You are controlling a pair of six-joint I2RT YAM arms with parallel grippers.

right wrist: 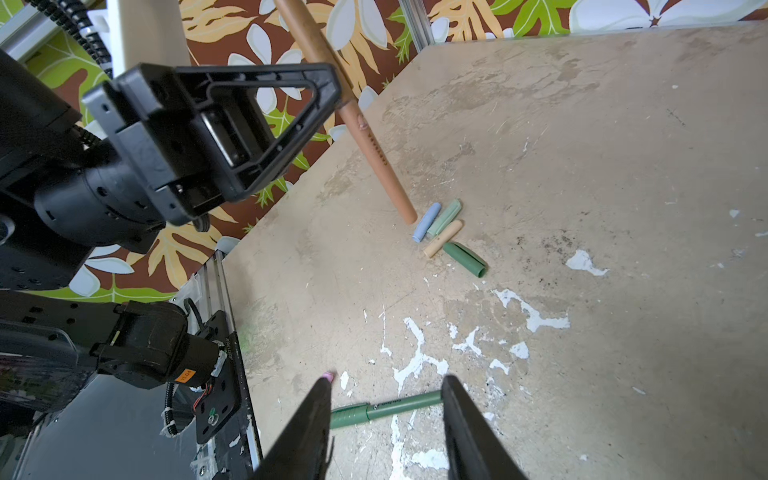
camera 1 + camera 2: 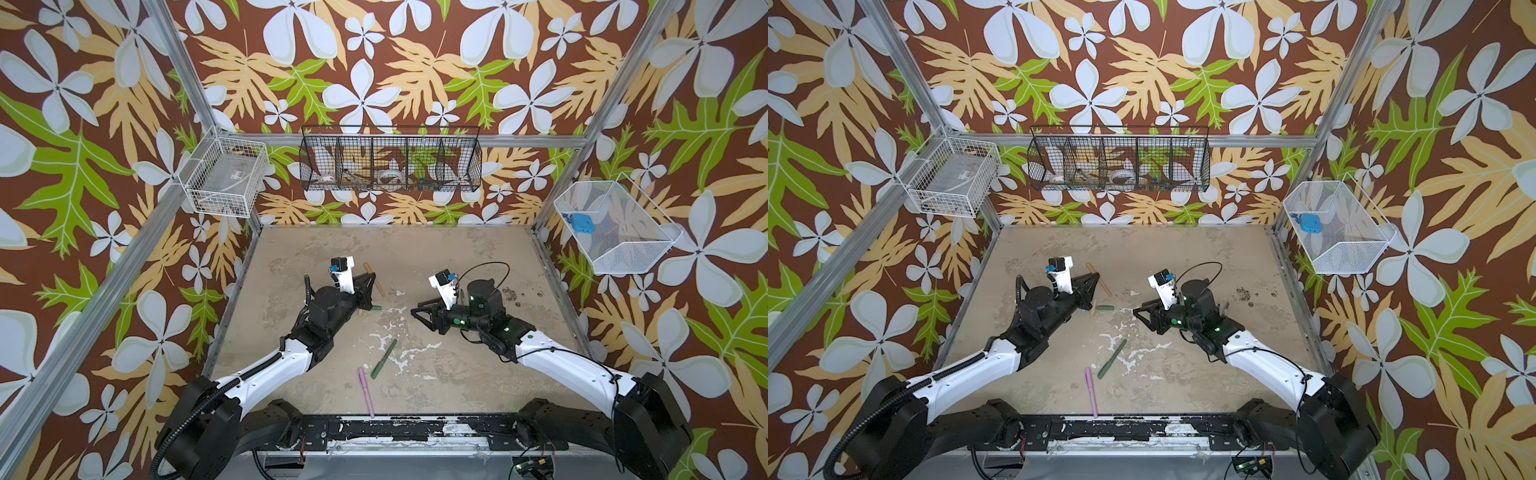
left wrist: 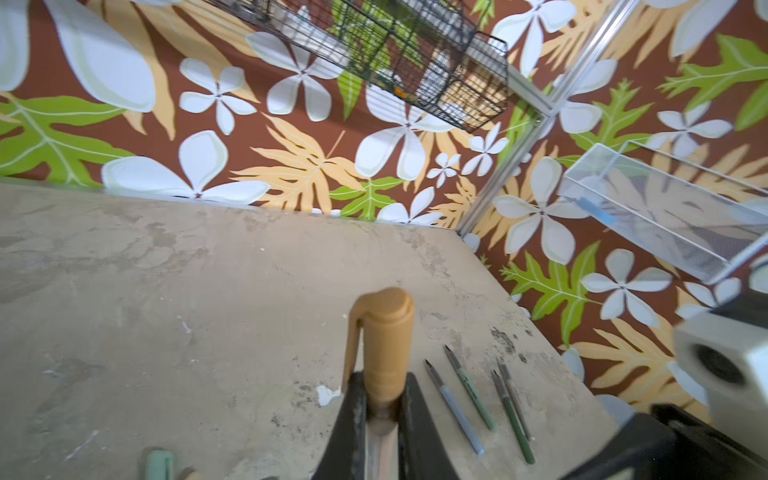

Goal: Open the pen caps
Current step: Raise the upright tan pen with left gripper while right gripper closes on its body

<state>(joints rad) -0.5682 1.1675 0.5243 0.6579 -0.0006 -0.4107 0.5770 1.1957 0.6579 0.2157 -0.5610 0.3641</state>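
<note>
L gripper (image 3: 380, 382) clamped tight on brown pen (image 1: 374, 153), jaws together round the barrel. Brown cap (image 3: 384, 332) is on the pen, clip showing, sticking out past my fingertips toward the back wall; in both top views it's the far end of the pen (image 2: 367, 267) (image 2: 1089, 266). Pen is tilted. Its bare end shows just by the loose caps in the R wrist view; can't tell if it touches the worktop (image 2: 457, 374).

R gripper (image 1: 386, 380) has jaws apart, nothing between them, and hangs over mid worktop, pointing toward L side (image 2: 413, 311). It is well apart from the brown cap.

Loose caps lie in a cluster on the worktop below L gripper: light blue cap (image 1: 426, 222), pale green cap (image 1: 444, 218) and beige cap (image 1: 442, 239) side by side, touching or nearly so. Dark green cap (image 1: 465, 259) lies at the beige one's end, also seen in a top view (image 2: 376, 308).

Green pen (image 2: 384, 358), cap on, lies flat nr front centre; in the R wrist view it shows in the gap between my R jaws, on the worktop beneath. Pink pen (image 2: 365, 392), cap on, lies just beside it, nearer front edge.

Four uncapped pen bodies (image 3: 469, 392) lie roughly parallel on the worktop, R of the L gripper.
</note>
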